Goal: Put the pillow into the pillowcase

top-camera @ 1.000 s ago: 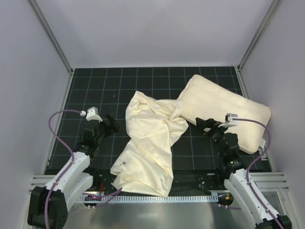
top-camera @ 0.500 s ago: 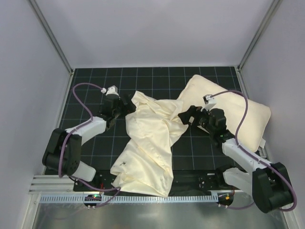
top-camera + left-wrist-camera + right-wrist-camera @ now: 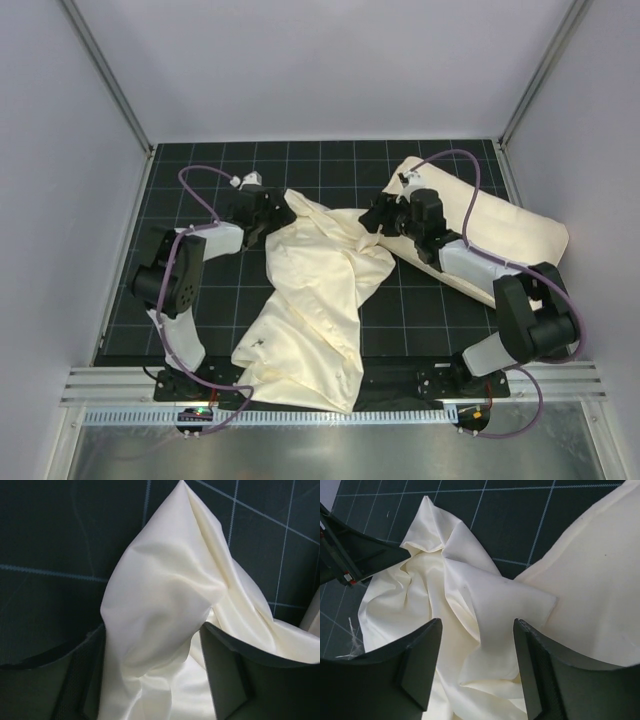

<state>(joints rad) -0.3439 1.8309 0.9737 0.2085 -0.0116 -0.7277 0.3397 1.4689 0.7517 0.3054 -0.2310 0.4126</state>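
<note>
The pillowcase [image 3: 315,300] lies wrinkled down the middle of the mat, its far end bunched between the two arms. The pillow [image 3: 500,235] lies at the right, its left end touching the pillowcase. My left gripper [image 3: 272,215] is open at the pillowcase's far left corner, with a raised fold of the cloth [image 3: 165,610] between its fingers [image 3: 227,672]. My right gripper [image 3: 372,217] is open above the pillowcase's far right corner [image 3: 505,610], beside the pillow's edge [image 3: 590,580]. The left gripper's finger also shows in the right wrist view [image 3: 360,555].
A black grid mat [image 3: 200,290] covers the floor. White walls close in the back and both sides. A metal rail [image 3: 330,415] runs along the near edge by the arm bases.
Both arms have reached further forward and inward to the pillowcase's far end, the left to its left corner, the right to its right corner. The cloth and pillow have not moved.
</note>
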